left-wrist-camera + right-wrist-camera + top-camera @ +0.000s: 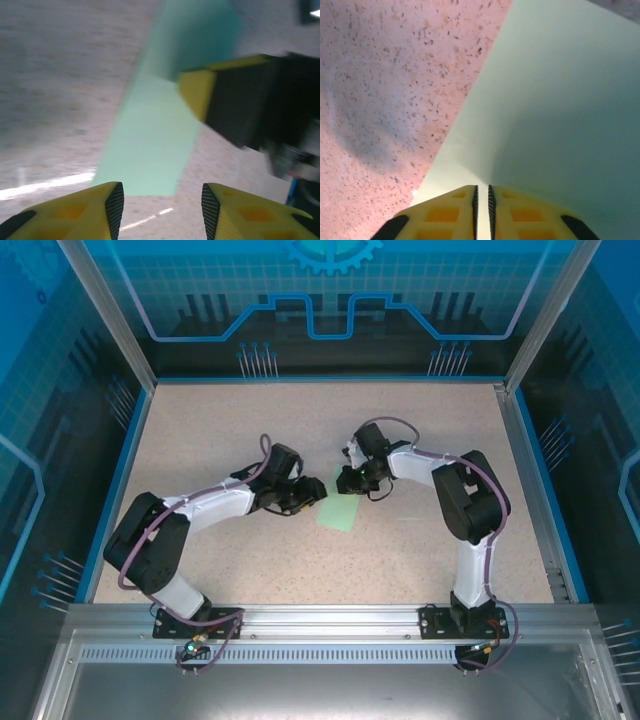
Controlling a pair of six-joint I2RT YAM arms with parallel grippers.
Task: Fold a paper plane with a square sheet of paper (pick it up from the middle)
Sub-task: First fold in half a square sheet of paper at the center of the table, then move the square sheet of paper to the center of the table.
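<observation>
Smooth matt paper (560, 100), speckled table (380, 75)

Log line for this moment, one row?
left gripper: open, empty | right gripper: slightly open, empty, over green paper sheet | sheet: flat on table

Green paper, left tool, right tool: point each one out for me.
green paper (340, 513): top view, middle of the sheet's visible part.
left tool (162, 192): left wrist view, the gap between its yellow fingertips.
right tool (482, 189): right wrist view, the narrow slit between its fingertips.
</observation>
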